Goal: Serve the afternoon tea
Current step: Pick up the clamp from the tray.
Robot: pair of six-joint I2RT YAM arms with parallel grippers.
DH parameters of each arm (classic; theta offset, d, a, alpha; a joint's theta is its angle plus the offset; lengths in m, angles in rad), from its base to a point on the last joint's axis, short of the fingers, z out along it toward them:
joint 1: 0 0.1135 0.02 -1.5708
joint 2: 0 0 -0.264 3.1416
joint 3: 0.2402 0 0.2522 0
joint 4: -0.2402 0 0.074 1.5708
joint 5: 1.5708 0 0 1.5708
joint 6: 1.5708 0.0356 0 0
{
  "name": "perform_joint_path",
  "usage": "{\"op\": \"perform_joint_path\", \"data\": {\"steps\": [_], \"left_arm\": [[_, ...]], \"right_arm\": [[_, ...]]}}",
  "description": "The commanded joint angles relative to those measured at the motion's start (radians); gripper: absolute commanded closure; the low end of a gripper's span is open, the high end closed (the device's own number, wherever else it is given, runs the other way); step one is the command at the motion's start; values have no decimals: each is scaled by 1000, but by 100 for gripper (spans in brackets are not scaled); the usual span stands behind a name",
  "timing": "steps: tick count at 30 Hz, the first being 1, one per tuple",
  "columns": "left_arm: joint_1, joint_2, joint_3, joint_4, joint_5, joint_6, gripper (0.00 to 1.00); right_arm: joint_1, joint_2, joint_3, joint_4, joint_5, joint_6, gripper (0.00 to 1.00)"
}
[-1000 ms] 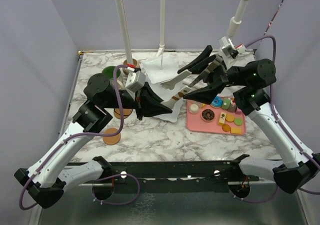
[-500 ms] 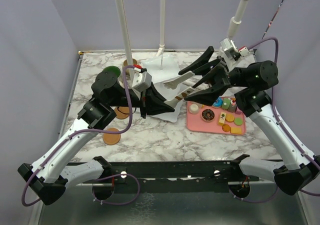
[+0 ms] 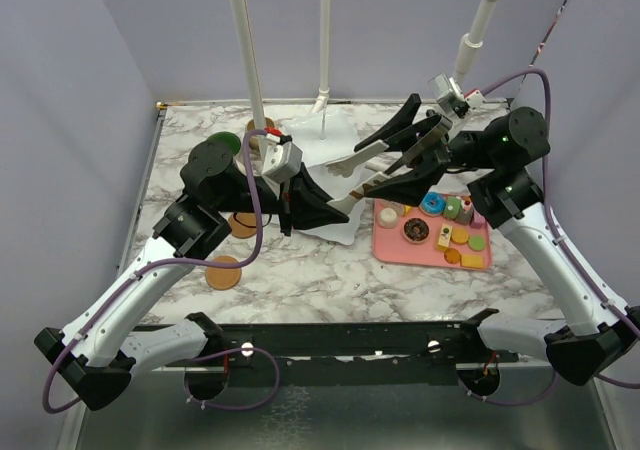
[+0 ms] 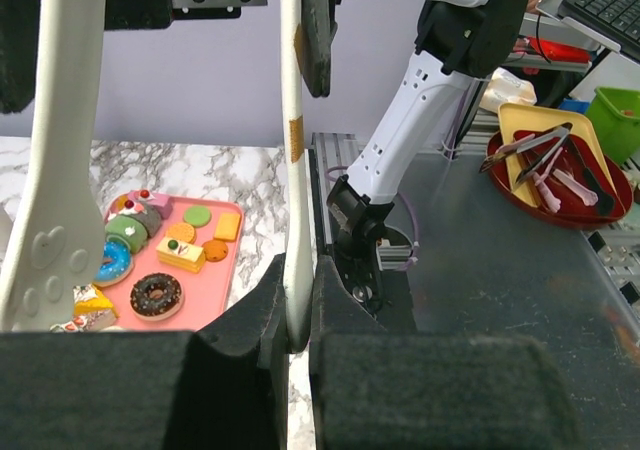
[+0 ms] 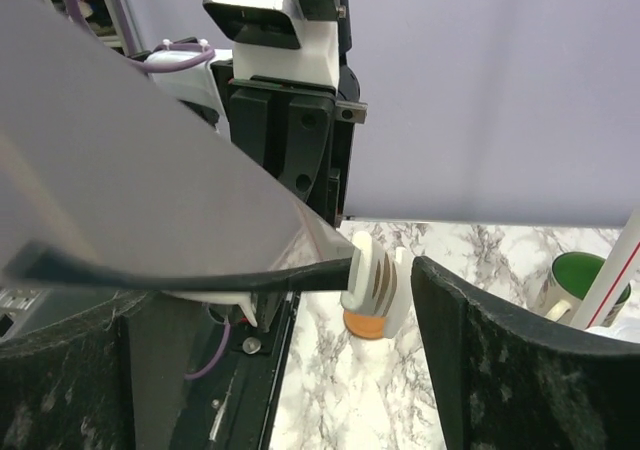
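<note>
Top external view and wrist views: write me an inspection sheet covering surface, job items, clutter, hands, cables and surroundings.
Surface: marble table, no spills seen.
Job's things: white utensil with brown tape held up mid-table, a white sheet beneath; toy pastries on the pink tray; brown coasters near left; green-lined mug far left.
Clutter: nothing seen.
Hands: left hand shut on the white utensil; right hand open, fingers either side of it.
Cables: purple cable looping along each arm, no snag seen.
Surroundings: lilac walls, white poles behind; red bowl with tongs and green bin off the table.
</note>
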Motion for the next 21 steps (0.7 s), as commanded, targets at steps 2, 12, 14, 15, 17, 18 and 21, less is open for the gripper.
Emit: {"op": "perform_joint_path", "data": {"steps": [2, 12, 14, 15, 17, 18, 21], "left_arm": [[3, -7, 27, 12, -1, 14, 100], [3, -4, 27, 12, -4, 15, 100], [3, -5, 27, 12, -4, 14, 100], [3, -6, 25, 12, -5, 16, 100], [3, -6, 22, 12, -5, 18, 100], [3, -7, 22, 10, -6, 19, 100], [3, -7, 24, 7, -5, 24, 100]], "right_arm": [[-2, 6, 60, -95, -6, -54, 15], [33, 9, 28, -4, 28, -29, 13], [33, 7, 31, -19, 41, -38, 18], [33, 4, 31, -26, 56, -44, 20], [33, 1, 36, -47, 72, -61, 25], [33, -2, 38, -58, 79, -68, 27], [33, -10, 41, -92, 105, -96, 34]]}}
